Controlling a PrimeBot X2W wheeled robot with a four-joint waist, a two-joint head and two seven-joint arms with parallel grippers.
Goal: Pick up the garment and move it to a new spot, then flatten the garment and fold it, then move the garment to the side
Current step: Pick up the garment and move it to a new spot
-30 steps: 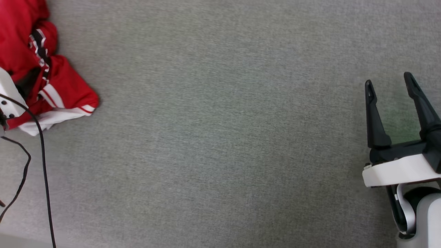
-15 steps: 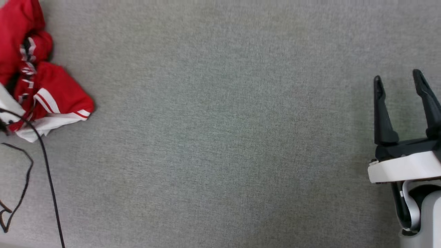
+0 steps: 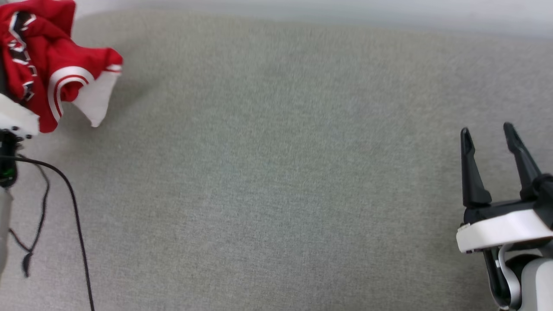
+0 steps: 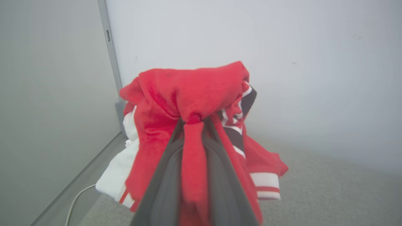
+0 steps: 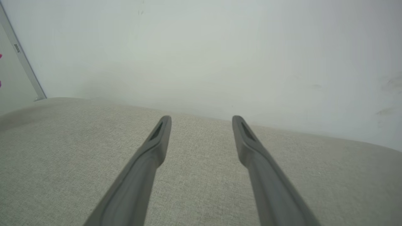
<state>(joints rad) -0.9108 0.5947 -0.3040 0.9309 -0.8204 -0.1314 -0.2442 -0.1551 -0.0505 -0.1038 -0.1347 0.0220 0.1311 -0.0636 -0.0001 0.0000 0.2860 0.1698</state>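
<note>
The garment (image 3: pixel 43 65), red with white sleeves and striped trim, hangs bunched at the head view's upper left, lifted off the grey surface, one white sleeve dangling. In the left wrist view my left gripper (image 4: pixel 193 121) is shut on a fold of the garment (image 4: pixel 188 91), red cloth pinched between the two dark fingers and draped over their tips. In the head view only that arm's white wrist (image 3: pixel 15 119) shows below the cloth. My right gripper (image 3: pixel 486 130) stands open at the lower right, far from the garment, with nothing between its fingers (image 5: pixel 201 119).
A wide grey fabric surface (image 3: pixel 276 172) spreads between the arms, ending at a pale wall (image 3: pixel 302 8) at the back. Black cables (image 3: pixel 73 203) hang by the left arm. A grey upright strip (image 4: pixel 110 47) marks the wall corner behind the garment.
My left gripper has shut on the garment and raised it off the surface. The head view has tilted up, bringing the wall into view. The right gripper stays open.
</note>
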